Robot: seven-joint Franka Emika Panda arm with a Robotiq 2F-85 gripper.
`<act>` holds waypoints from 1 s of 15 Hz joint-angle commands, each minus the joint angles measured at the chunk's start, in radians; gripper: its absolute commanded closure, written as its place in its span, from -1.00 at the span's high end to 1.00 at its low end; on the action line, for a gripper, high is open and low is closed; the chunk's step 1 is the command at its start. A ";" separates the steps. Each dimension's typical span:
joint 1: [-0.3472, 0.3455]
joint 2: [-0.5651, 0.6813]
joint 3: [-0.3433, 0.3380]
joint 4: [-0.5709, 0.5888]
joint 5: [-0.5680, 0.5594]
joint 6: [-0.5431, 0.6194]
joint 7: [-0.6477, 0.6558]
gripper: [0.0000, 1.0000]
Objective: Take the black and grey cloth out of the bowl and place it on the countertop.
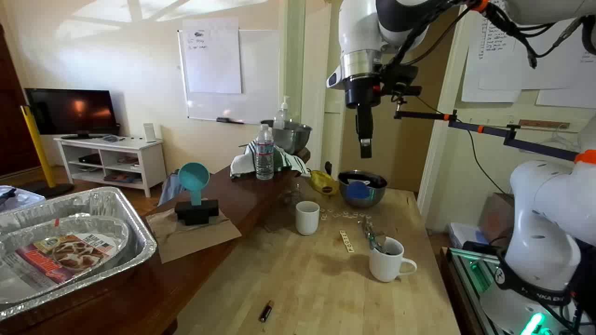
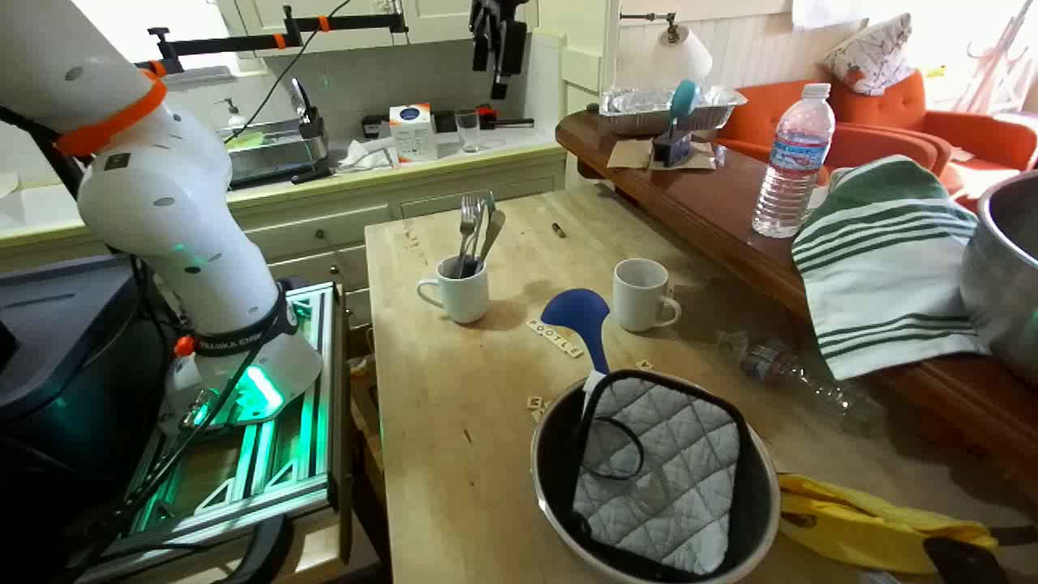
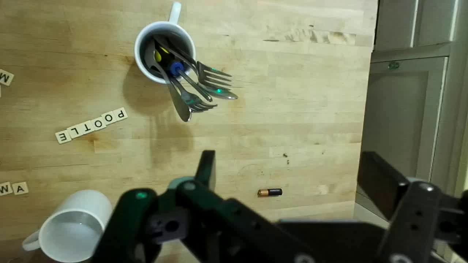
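The black and grey cloth point(image 2: 661, 478) is a quilted grey pad with black edging and a black loop. It lies in the metal bowl point(image 2: 558, 478) at the near end of the wooden countertop point(image 2: 442, 365). In an exterior view the bowl point(image 1: 363, 199) shows at the far end, with only a dark part of the cloth point(image 1: 368, 177) over its rim. My gripper point(image 1: 365, 146) is high above the countertop, away from the bowl; it also shows in an exterior view point(image 2: 499, 69). In the wrist view my gripper point(image 3: 289, 164) is open with nothing between its fingers. Bowl and cloth are out of the wrist view.
A blue ladle point(image 2: 577, 312) leans out over the bowl's rim. A mug with cutlery point(image 3: 164, 53), an empty mug point(image 3: 71, 233), letter tiles point(image 3: 91, 125) and a battery point(image 3: 270, 192) are on the countertop. A yellow bag point(image 2: 876, 519) lies beside the bowl.
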 commanded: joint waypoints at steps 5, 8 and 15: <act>-0.083 0.006 -0.019 0.008 -0.024 -0.003 0.009 1.00; -0.149 0.027 -0.056 0.010 -0.033 0.017 0.048 1.00; -0.283 0.162 -0.153 0.036 -0.029 0.213 0.167 1.00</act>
